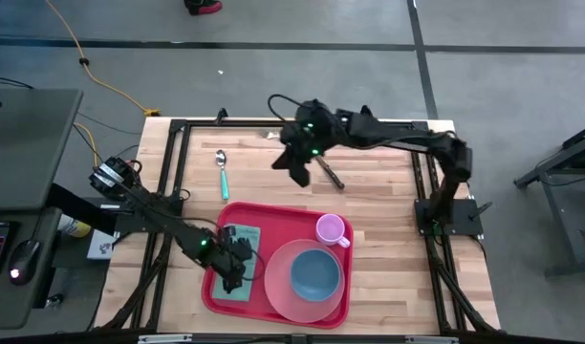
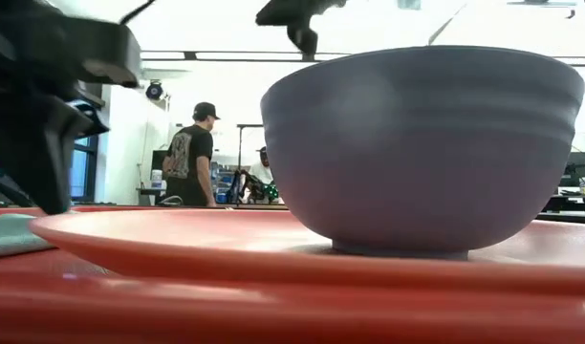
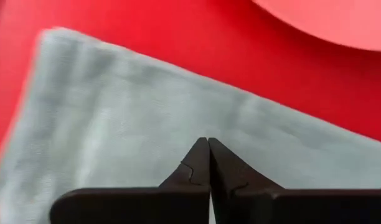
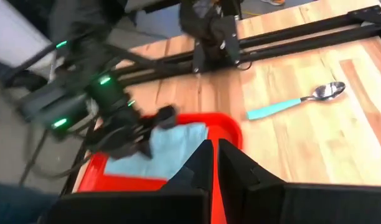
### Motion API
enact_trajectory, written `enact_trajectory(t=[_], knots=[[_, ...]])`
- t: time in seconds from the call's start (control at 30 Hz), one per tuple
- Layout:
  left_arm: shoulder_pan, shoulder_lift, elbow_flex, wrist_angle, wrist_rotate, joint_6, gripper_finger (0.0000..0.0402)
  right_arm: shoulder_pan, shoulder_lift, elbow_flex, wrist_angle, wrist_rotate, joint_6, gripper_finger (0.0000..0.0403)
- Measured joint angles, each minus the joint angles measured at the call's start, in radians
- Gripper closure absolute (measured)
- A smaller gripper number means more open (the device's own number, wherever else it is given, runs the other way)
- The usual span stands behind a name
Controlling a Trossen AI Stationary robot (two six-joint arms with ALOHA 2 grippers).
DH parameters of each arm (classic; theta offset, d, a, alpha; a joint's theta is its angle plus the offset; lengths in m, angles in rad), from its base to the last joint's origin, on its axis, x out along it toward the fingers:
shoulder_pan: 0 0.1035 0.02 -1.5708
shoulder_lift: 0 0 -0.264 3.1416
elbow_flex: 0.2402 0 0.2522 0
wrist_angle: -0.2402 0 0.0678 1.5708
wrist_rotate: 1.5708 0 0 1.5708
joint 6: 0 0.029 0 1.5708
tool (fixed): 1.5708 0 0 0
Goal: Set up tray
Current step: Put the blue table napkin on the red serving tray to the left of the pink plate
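While my left end effector point(image 1: 231, 256) sits pressed together over the grey napkin point(image 3: 147, 124) at the left end of the tray point(image 1: 216, 291), I cannot tell from the left wrist view whether any cloth is pinched between the tips or they merely touch it. If cloth is caught, lifting away could drag the napkin out of place or bunch it against the pink plate point(image 1: 278, 291) just beside it. The tray lies at the counter's point(image 1: 388, 205) near edge, carrying the plate with the blue bowl point(image 1: 315, 272) and a pink cup point(image 1: 331, 229). My right end effector point(image 1: 297, 174) hangs closed and empty, above the counter beyond the tray. The spoon point(image 1: 222, 174) lies on the counter. A dark item beside the right end effector is hard to identify.
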Motion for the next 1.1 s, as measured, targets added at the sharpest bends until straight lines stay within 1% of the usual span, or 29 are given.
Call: enact_trajectory(t=[0.1, 0.27, 0.43, 0.57, 0.7, 0.83, 0.9, 1.0, 1.1], knots=[[0.051, 0.000, 0.000, -0.011, -0.001, 0.065, 0.0392, 0.056, -0.044, -0.001, -0.088, 0.054, -0.030, 0.0403], [0.137, 0.000, 0.000, -0.008, -0.001, 0.167, 0.0380, 0.155, -0.059, -0.018, -0.172, 0.180, -0.034, 0.0403], [0.191, 0.000, 0.000, -0.007, 0.036, 0.233, 0.0393, 0.221, -0.059, -0.018, -0.216, 0.269, -0.015, 0.0403], [0.199, 0.000, 0.000, 0.000, 0.040, 0.256, 0.0382, 0.242, -0.059, -0.018, -0.214, 0.274, 0.002, 0.0403], [0.199, 0.000, 0.000, 0.029, 0.024, 0.285, 0.0393, 0.249, -0.059, -0.018, -0.213, 0.292, 0.005, 0.0403], [0.204, 0.000, 0.000, 0.056, -0.008, 0.290, 0.0386, 0.249, -0.059, -0.018, -0.213, 0.299, 0.005, 0.0403], [0.213, 0.000, 0.000, 0.058, -0.011, 0.290, 0.0384, 0.249, -0.059, -0.018, -0.212, 0.299, 0.005, 0.0403], [0.228, 0.000, 0.000, 0.047, -0.014, 0.290, 0.0393, 0.250, -0.059, -0.018, -0.212, 0.299, 0.006, 0.0403], [0.241, 0.000, 0.000, 0.029, -0.018, 0.286, 0.0392, 0.250, -0.059, -0.018, -0.211, 0.297, 0.010, 0.0403]])
